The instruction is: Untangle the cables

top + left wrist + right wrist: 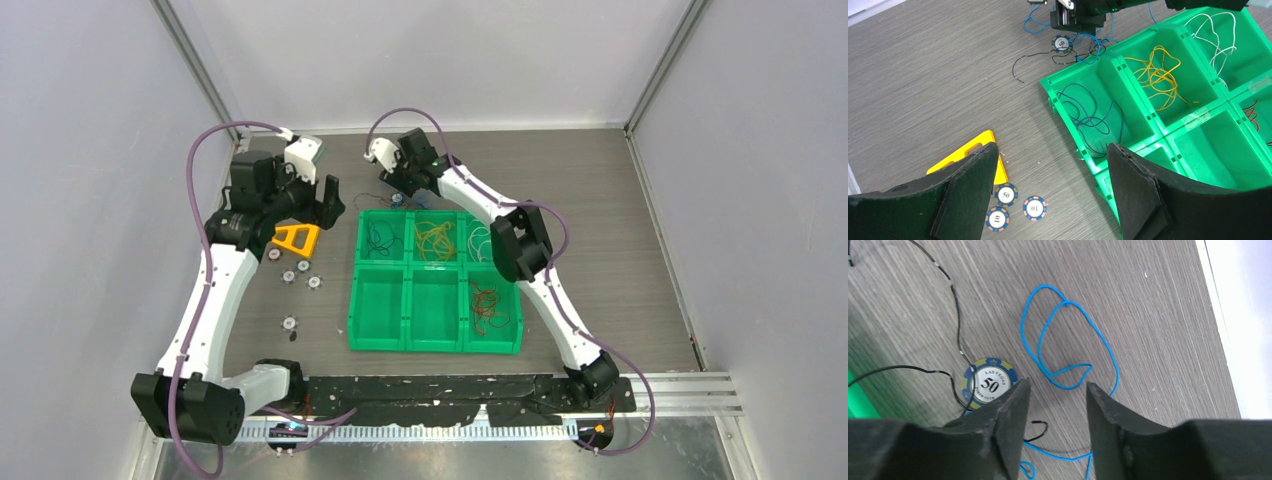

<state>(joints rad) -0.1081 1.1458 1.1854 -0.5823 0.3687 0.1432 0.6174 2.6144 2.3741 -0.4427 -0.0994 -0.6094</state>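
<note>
Grey wood-grain desk [620,200] is seen below. Left tool [1050,155] is held wide open and empty, loose cables [1091,47] well ahead. Right tool [1058,387] is partly opened, empty; black cable [950,284] lies left, blue cable [1047,287] just ahead. Wire is judged limp and light, best pinched at a free loop.

The right tool [1056,386] hangs over the counter [1158,315]. A looped cable [1068,340] lies just ahead of its fingertips. A chip [990,384] sits just beside its left finger, and a second cable [955,305] runs past that chip, farther left. Ahead and to the right of the left tool [1053,147] sits a tray [1064,120]. Three of its compartments in a row each hold a cable bundle [1093,117]. A wedge [973,150] lies beside this tool's left finger, with three chips [1007,194] between the fingers.
</note>
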